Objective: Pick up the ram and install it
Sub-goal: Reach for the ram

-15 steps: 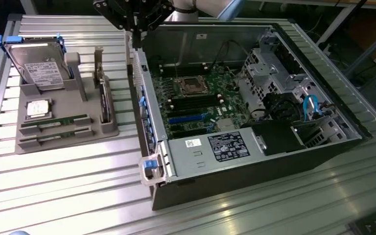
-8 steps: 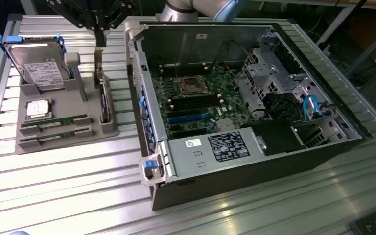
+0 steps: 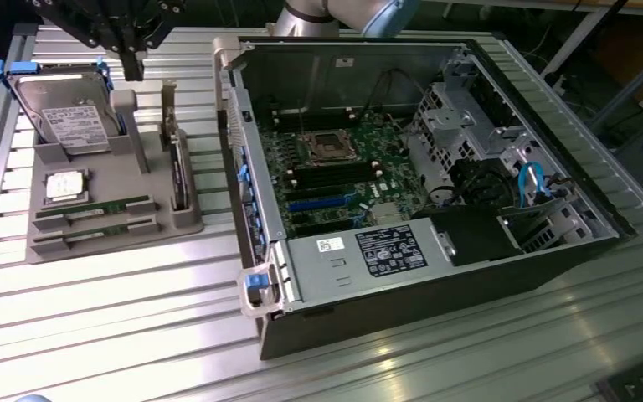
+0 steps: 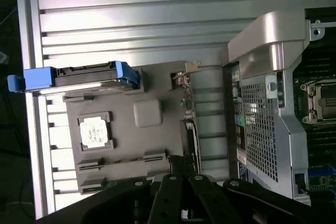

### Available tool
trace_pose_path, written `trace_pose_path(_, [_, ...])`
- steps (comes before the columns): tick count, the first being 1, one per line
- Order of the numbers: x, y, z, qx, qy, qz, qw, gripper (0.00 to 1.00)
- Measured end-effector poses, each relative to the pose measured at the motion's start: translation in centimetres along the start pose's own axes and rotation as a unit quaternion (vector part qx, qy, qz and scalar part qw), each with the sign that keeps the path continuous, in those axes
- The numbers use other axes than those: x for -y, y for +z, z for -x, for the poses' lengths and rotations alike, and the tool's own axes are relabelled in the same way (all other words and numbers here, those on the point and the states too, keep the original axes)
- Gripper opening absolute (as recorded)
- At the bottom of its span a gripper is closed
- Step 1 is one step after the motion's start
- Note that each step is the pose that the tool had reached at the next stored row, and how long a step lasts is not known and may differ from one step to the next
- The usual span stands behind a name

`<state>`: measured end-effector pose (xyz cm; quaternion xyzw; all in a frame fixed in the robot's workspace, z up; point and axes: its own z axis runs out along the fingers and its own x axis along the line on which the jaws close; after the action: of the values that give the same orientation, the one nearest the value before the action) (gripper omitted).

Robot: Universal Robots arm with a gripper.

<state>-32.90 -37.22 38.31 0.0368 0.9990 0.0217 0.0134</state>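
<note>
Two green ram sticks lie side by side in the near slots of a grey parts holder (image 3: 115, 243): one ram stick (image 3: 93, 208) and the other (image 3: 96, 232) just in front of it. My gripper (image 3: 134, 74) hangs high above the holder's far end, near the hard drive, well apart from the ram. Its fingers are shut with nothing between them. In the wrist view the gripper (image 4: 181, 170) looks down on the holder (image 4: 126, 135), and its black body covers part of the ram slots.
The holder also carries a silver hard drive (image 3: 67, 117) in a blue bracket, a square CPU chip (image 3: 66, 185) and an upright card (image 3: 173, 159). At the exterior view's right lies an open computer case (image 3: 444, 276) with its motherboard (image 3: 338, 176) exposed. Everything rests on a ribbed metal table (image 3: 110, 318).
</note>
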Motion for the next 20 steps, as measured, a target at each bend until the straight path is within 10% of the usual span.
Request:
trace_pose_path(8, [0.12,-0.01,-5.2,0.0000,-0.001,0.0001,1.0000,0.11])
trace_pose_path(20, [0.36,1.04,-7.7,0.0000,-0.001,0.0001,1.0000,0.11])
